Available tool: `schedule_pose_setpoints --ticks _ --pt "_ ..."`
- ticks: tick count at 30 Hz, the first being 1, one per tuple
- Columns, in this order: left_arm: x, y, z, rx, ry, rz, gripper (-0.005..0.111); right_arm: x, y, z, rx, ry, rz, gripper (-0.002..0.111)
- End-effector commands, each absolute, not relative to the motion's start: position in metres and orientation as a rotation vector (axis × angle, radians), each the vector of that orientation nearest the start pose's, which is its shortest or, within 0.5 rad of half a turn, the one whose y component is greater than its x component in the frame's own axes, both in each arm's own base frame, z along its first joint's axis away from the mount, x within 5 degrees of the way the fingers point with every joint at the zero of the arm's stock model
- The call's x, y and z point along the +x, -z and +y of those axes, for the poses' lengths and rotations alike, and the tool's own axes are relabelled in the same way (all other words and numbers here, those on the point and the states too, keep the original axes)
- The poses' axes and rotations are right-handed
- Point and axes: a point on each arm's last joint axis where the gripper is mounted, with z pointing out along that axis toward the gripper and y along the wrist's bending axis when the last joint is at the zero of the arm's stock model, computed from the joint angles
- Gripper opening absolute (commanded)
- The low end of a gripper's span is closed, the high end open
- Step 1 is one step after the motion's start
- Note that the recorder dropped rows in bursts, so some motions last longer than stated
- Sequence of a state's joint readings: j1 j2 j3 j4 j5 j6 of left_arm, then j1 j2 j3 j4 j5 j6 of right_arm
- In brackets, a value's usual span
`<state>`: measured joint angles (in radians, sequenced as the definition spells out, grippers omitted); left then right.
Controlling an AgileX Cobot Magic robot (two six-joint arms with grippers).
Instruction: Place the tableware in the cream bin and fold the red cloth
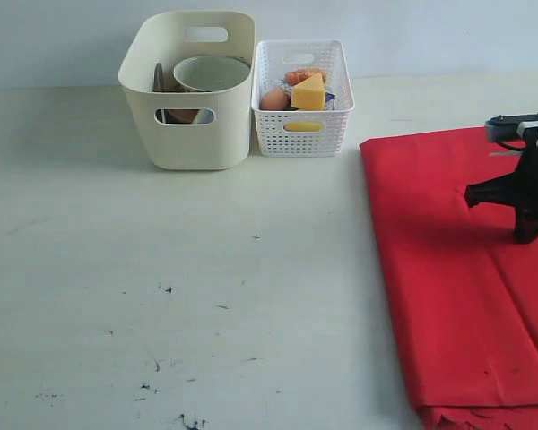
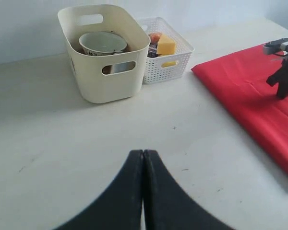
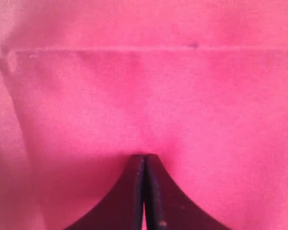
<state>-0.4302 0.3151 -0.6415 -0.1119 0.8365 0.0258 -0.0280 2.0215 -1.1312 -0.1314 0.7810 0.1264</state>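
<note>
Cloth vs gripper: large plain red fabric cloth [image 1: 439, 269] lies on the right of the table [image 1: 161, 269], directly under the right gripper [image 3: 145, 157]. Its long axis runs far-to-near, with the scalloped edge at the near end.
Nearer arm: right; left gripper [image 2: 143, 153] is well apart from the cloth, over bare table.
Right gripper: jaws together, nothing between them; contact with the cloth unclear.
Left gripper: jaws together, empty.
Tall cream plastic bin [image 1: 193, 143]: holds a pale green-white bowl [image 1: 211, 73] and a brown plate edge [image 1: 160, 81].
White lattice basket [image 1: 302, 134]: just beside the bin, holds an egg [image 1: 273, 98] and a yellow cheese wedge [image 1: 308, 93].
Stage: tableware looks binned, cloth likely partly folded.
</note>
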Motion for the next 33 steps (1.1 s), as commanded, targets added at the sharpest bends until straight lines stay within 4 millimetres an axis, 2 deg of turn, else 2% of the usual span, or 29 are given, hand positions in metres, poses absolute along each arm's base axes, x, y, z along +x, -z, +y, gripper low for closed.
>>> schedule_pose_setpoints --ticks 1,7,21,24,28,33 --pt "0.037 -0.328 -0.026 0.417 0.412 1.953 0.0 0.359 -0.069 -0.019 0.114 0.108 3.152 0.0" --pt "0.037 -0.322 -0.028 0.416 0.431 1.971 0.0 0.384 -0.06 -0.017 0.107 0.055 3.129 0.0" --pt "0.037 -0.321 -0.028 0.416 0.433 1.973 0.0 0.446 -0.046 -0.015 0.158 -0.035 3.057 0.0" --pt "0.037 -0.322 -0.028 0.414 0.437 1.971 0.0 0.457 -0.05 -0.015 0.131 -0.039 3.057 0.0" --pt "0.037 -0.322 -0.028 0.414 0.437 1.971 0.0 0.466 -0.07 -0.011 0.051 -0.1 3.01 0.0" --pt "0.037 -0.322 -0.028 0.414 0.437 1.971 0.0 0.47 -0.117 -0.009 0.052 -0.113 2.901 0.0"
